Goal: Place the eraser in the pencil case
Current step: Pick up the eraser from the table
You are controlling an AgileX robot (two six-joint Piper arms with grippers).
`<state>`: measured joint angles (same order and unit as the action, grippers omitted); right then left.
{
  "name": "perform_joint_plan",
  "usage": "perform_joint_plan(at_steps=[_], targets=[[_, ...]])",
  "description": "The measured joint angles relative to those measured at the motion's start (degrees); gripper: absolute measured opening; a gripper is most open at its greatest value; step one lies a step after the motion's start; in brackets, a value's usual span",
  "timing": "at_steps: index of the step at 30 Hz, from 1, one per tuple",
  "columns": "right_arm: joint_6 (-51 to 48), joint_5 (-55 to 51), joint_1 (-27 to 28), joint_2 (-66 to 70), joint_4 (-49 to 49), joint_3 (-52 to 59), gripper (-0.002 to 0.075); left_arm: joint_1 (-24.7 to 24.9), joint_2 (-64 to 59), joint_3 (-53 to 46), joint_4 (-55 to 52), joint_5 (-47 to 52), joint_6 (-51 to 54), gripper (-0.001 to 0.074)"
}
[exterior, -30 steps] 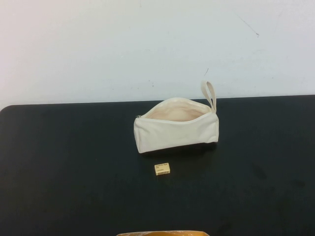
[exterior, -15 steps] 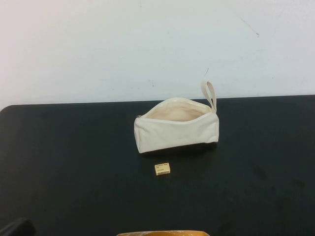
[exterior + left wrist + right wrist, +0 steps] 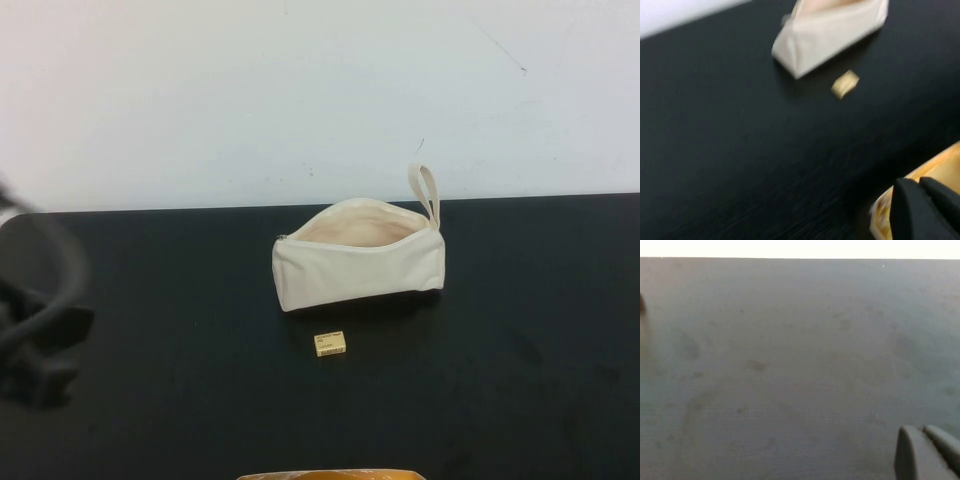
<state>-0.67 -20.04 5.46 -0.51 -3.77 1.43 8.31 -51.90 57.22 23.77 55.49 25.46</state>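
Observation:
The cream pencil case (image 3: 357,258) lies on the black table (image 3: 150,400) near its far edge. Its zip is open on top and its loop strap (image 3: 426,190) stands up at the right end. The tiny pale-yellow eraser (image 3: 330,344) lies just in front of the case, apart from it. My left gripper (image 3: 40,345) is a dark blur over the table's left side, far from both. In the left wrist view its fingers (image 3: 910,210) are together and empty, with the case (image 3: 830,32) and eraser (image 3: 845,83) ahead. My right gripper (image 3: 922,432) is shut and empty over bare table.
An orange-yellow object (image 3: 330,475) sits at the table's near edge, in front of the eraser. It also shows behind the left fingers in the left wrist view (image 3: 940,167). A white wall (image 3: 300,90) stands behind the table.
My left arm has swept up into view along the table's left side, from the bottom-left corner to mid-height. The case and eraser have not moved.

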Motion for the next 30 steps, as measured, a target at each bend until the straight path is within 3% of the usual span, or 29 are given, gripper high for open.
perform_joint_plan(at_steps=[13,20,24,30], targets=[[0.0,0.0,0.0,0.0,0.0,0.0,-0.0001,28.52,-29.9,16.45,-32.47,0.61,-28.76,-0.0001],[0.0,0.0,0.0,0.0,0.0,0.0,-0.0001,33.78,-46.76,26.0,-38.0,0.61,-34.85,0.0011],[0.0,0.0,0.0,0.0,0.0,0.0,-0.0001,33.92,-54.57,31.54,-32.94,0.88,-36.08,0.0125],[0.0,0.0,0.0,0.0,0.0,0.0,-0.0001,31.67,-62.94,38.59,-25.4,4.2,-37.85,0.0459]])
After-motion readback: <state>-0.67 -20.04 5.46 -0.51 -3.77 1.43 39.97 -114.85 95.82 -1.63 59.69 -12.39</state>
